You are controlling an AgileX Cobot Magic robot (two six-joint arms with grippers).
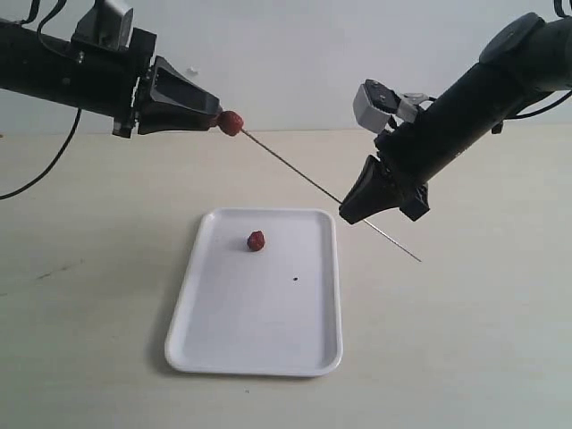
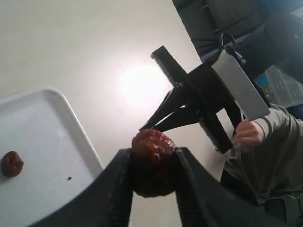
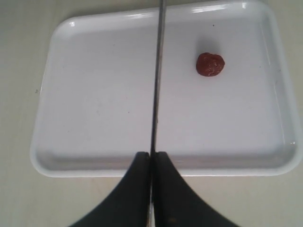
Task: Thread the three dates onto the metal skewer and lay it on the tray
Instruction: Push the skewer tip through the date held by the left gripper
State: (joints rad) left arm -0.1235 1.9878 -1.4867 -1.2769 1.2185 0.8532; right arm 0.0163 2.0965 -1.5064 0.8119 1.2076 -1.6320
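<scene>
My left gripper is shut on a dark red wrinkled date, seen close up as the date pinched between both black fingers. The thin metal skewer runs from that date down to my right gripper, which is shut on it, with its tail sticking out past the jaws. In the right wrist view the skewer rises from the shut gripper. A second date lies loose on the white tray, also seen as the date and the date. A third date is visible on the skewer, just past the left fingertips.
A tiny black speck sits on the tray. The pale tabletop surrounds the tray. Black cables hang behind the left arm. A person's hand shows past the right gripper in the left wrist view.
</scene>
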